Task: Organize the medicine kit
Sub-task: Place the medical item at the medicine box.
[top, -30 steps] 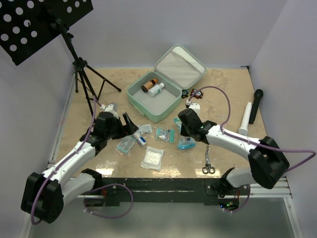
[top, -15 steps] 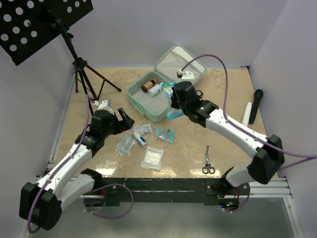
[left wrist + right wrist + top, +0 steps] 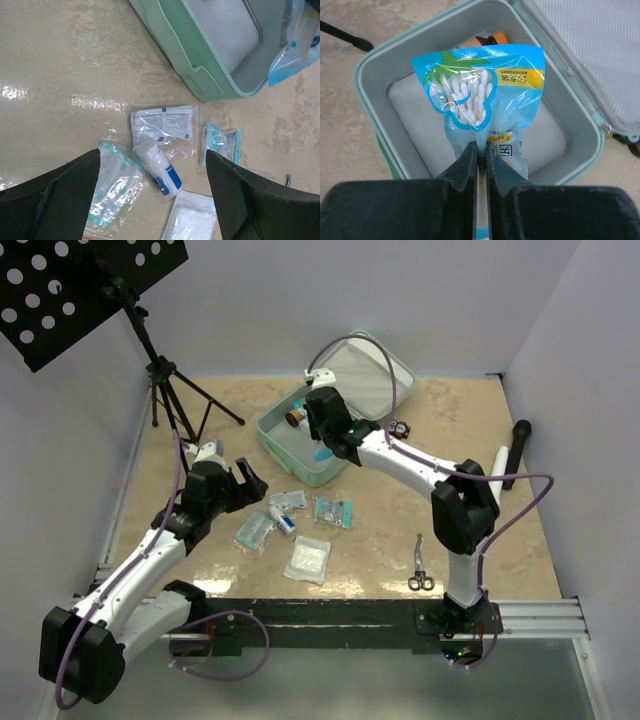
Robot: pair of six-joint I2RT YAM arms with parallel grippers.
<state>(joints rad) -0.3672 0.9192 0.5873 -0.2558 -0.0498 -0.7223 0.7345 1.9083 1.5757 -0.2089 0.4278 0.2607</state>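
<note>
The medicine kit, a mint-green zip case, lies open at the table's back middle with its lid tilted back. My right gripper is shut on a blue cotton-swab packet and holds it over the kit's grey-lined tray. A brown bottle with an orange cap lies in the tray's far corner. My left gripper is open and empty above a wrapped bandage roll and a flat wipe packet, in front of the kit.
Teal-edged packets and a white gauze pack lie near the front. Scissors lie front right. A black microphone and white tube lie right. A tripod stand stands back left.
My right arm lifted the swab packet from the table by the kit's front right and swung it left over the open tray. My left arm drew back slightly left.
</note>
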